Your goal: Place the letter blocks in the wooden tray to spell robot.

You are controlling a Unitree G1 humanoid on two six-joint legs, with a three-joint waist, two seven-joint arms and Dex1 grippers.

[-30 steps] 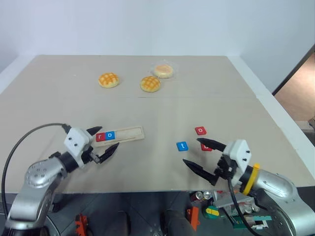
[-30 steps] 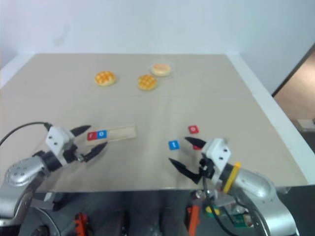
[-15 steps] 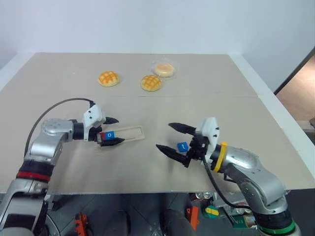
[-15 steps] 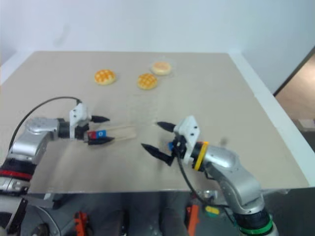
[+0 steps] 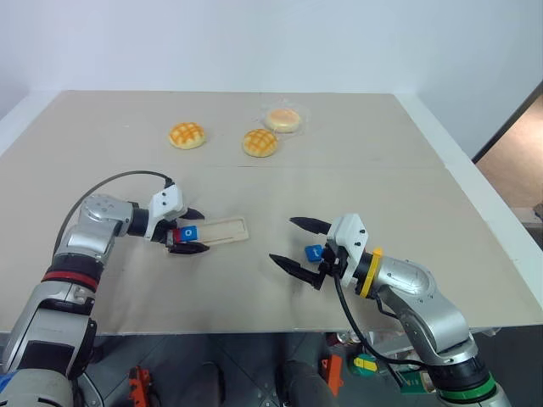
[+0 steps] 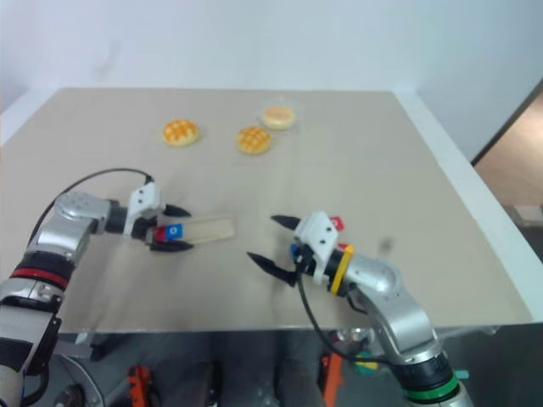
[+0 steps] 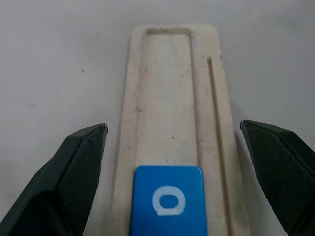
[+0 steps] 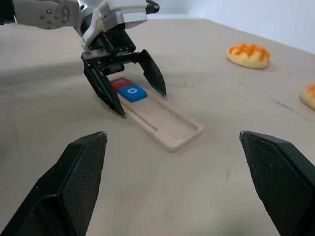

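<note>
Plain white wall behind, big beige tabletop (image 5: 356, 195) with loads of bare space. The left gripper (image 5: 188, 231) has its fingers (image 7: 81, 162) spread wide and empty, straddling the near end of the wooden tray (image 5: 222, 231), one finger on each side without touching it as far as I can tell. In the slot there's a red tile (image 8: 121, 82) at the very end and the blue o tile (image 7: 168, 200) right next to it, so the rest of the slot is open. The tray's long axis runs straight out from those fingers toward the middle of the tabletop.

The right gripper (image 5: 296, 244) is wide and empty too, pointing level toward the tray. The blue t tile (image 5: 314, 252) sits just behind its fingertips, and another red tile (image 6: 338, 224) peeks out past the wrist, so the right arm is clearly the nearer one for fetching. I can't spot a fifth tile. Three buns (image 5: 259, 142) sit well off near the far edge, out of the way.
</note>
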